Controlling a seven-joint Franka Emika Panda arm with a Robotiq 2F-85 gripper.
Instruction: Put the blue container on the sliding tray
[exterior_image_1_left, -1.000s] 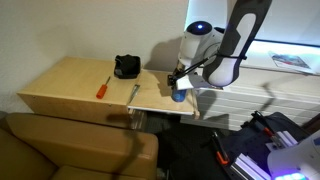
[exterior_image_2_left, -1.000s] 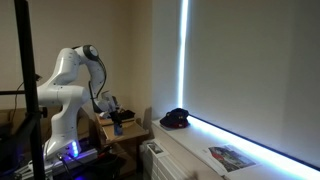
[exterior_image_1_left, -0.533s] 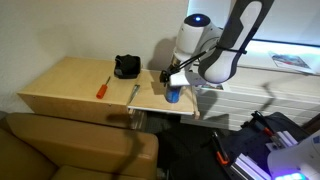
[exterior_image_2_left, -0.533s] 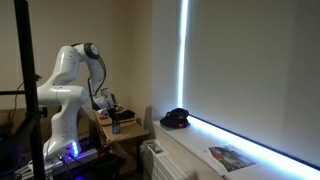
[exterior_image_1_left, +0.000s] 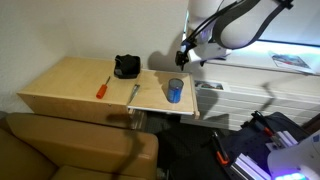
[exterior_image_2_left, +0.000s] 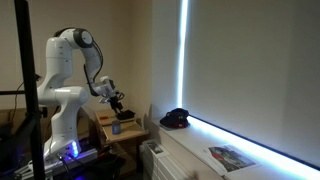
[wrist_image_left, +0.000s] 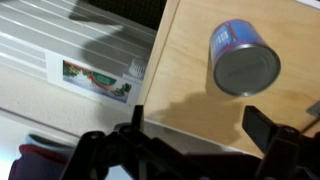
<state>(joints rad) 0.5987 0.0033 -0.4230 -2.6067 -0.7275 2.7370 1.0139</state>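
Observation:
The blue container (exterior_image_1_left: 175, 90) stands upright on the sliding tray (exterior_image_1_left: 153, 98), a thin light-wood board next to the thicker desk top. It also shows in an exterior view (exterior_image_2_left: 116, 127) and in the wrist view (wrist_image_left: 243, 58), where its grey top faces the camera on the tray (wrist_image_left: 185, 90). My gripper (exterior_image_1_left: 187, 55) hangs above and behind the container, well clear of it, also seen in an exterior view (exterior_image_2_left: 117, 101). In the wrist view its jaws (wrist_image_left: 200, 128) are open and empty.
On the main desk top (exterior_image_1_left: 70, 85) lie a thin red tool (exterior_image_1_left: 102, 87) and a black boxy object (exterior_image_1_left: 126, 67). A second thin tool (exterior_image_1_left: 133, 92) lies at the tray's edge. A white radiator (exterior_image_1_left: 255, 90) stands beside the tray. A brown sofa (exterior_image_1_left: 70, 150) is in front.
My gripper has let go of the blue container, which now stands on the sliding tray. The arm has risen up and away from it.

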